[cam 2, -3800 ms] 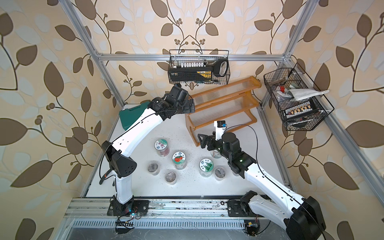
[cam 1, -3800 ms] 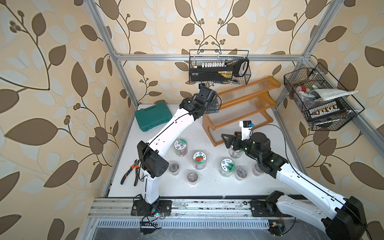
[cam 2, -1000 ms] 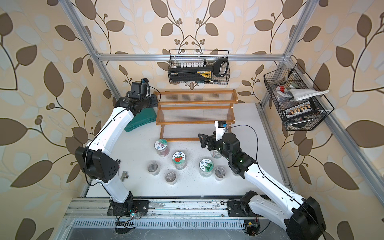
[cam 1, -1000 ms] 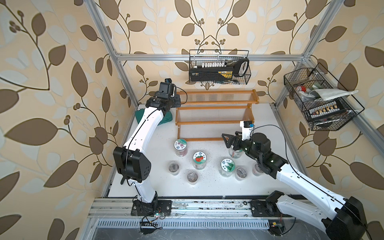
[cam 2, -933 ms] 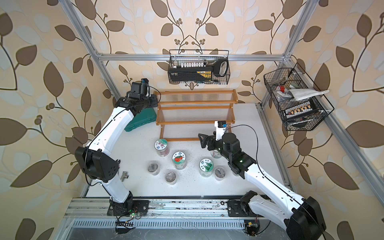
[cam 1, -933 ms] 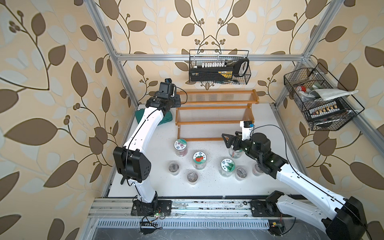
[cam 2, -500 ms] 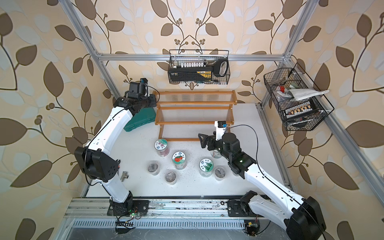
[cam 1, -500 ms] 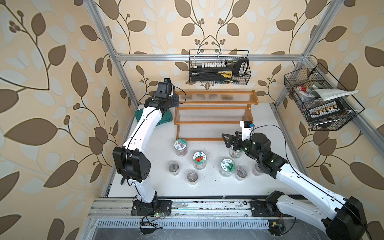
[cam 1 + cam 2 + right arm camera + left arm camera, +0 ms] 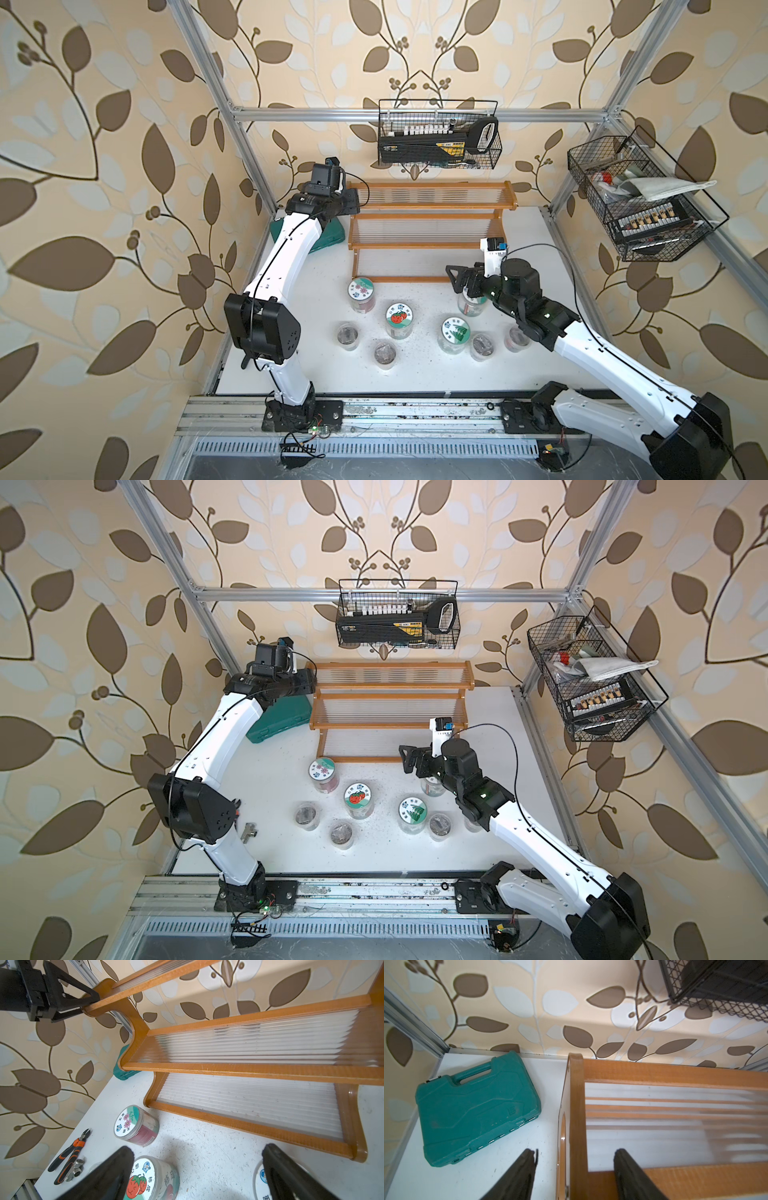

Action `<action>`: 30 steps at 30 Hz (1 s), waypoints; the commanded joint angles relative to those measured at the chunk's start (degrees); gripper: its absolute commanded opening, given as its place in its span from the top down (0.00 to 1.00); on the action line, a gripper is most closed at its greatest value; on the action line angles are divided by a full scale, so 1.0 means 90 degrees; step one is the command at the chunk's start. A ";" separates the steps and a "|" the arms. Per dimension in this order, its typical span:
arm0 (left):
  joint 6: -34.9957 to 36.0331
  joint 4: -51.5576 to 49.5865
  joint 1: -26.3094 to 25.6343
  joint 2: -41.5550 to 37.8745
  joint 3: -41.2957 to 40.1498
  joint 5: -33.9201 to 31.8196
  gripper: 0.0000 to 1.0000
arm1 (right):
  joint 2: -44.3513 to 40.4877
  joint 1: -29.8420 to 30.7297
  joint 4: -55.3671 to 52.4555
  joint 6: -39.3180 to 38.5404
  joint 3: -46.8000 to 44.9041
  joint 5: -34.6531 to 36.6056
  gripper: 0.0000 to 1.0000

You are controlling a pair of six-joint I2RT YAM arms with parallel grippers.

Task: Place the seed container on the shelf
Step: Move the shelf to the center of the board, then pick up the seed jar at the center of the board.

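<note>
While left gripper [image 9: 574, 1151] straddles the shelf [image 9: 432, 216] left side panel, fingers apart and clear of both faces, right gripper [image 9: 198, 1148] hangs wide open over seed containers [image 9: 398, 316] standing on the table, just before the bottom tier's front edge.

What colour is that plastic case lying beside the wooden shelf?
The case is teal green, clearest in the left wrist view.

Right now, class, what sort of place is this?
Likely a robot lab cell dressed as a gardening nook: aluminium frame with leaf wallpaper, seed containers before a wooden shelf, hanging wire baskets.
</note>
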 commanded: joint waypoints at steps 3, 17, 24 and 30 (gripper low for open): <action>-0.0077 -0.0379 0.0049 -0.0688 0.0217 0.0423 0.16 | -0.0056 0.0019 -0.1310 0.0208 0.0613 -0.0118 0.01; -0.0767 -0.0962 0.0039 -0.2613 -0.0892 0.1527 0.02 | -0.0208 0.0040 -0.4761 0.0597 0.1922 -0.0796 0.01; -0.1330 -0.0865 -0.0145 -0.3463 -0.2198 0.2282 0.02 | -0.0160 0.0545 -0.5886 0.0714 0.1906 -0.0555 0.01; -0.1566 -0.0704 -0.0803 -0.3847 -0.3051 0.2198 0.02 | 0.0000 0.1193 -0.6548 0.0909 0.1691 -0.0215 0.01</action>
